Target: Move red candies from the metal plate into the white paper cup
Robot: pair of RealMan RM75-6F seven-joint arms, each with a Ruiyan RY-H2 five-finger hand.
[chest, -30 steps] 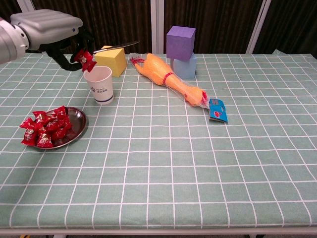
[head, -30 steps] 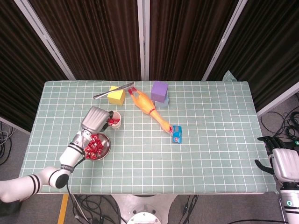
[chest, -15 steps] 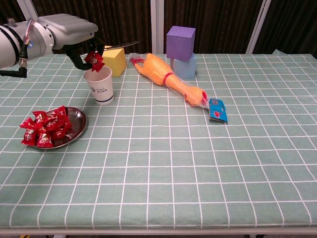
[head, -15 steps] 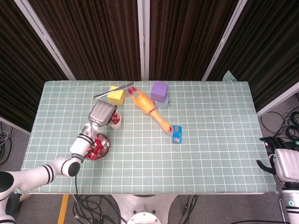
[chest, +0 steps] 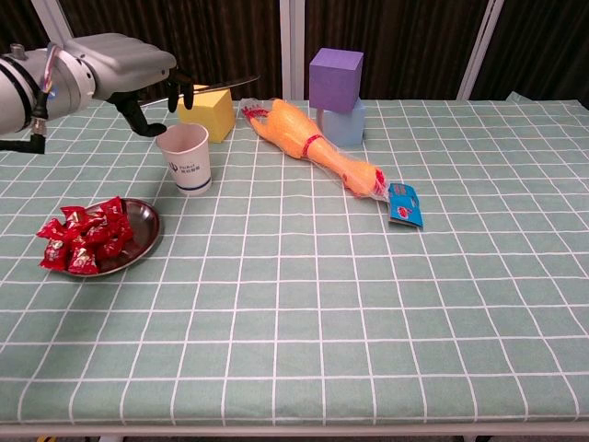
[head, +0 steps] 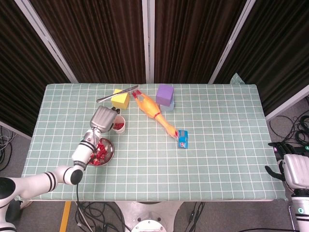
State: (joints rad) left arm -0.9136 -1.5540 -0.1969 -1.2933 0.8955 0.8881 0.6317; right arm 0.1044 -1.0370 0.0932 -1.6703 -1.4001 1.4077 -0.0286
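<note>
Half a second back my left hand (chest: 138, 78) had a red candy pinched over the white paper cup (chest: 184, 157); now that candy is gone from the fingers (chest: 183, 93), and from the head view I see red inside the cup's mouth. My left hand hovers just behind and above the cup, fingers apart and holding nothing, not touching the rim as far as I can judge. It has shifted slightly back and to the right compared with the earlier picture.

The cup stands upright on the green checked tablecloth (chest: 368, 304), just in front of the yellow block (chest: 206, 111). The metal plate (chest: 145, 238) sits near the cup, closer to my side of the table, and carries a heap of red candies (chest: 83, 242); some hang over its left rim.

My right hand (head: 294, 169) shows only in the head view, off the table's right edge and well apart from everything on it. Its dark fingers look loosely spread with nothing between them.

Farther back, a knife (chest: 219, 87) rests on top of the yellow block. A rubber chicken (chest: 313, 147) lies diagonally across the middle, its far end near a purple block (chest: 335, 74) that is stacked on a pale blue block (chest: 346, 125). A small blue packet (chest: 405, 203) lies touching the chicken's near end.
</note>
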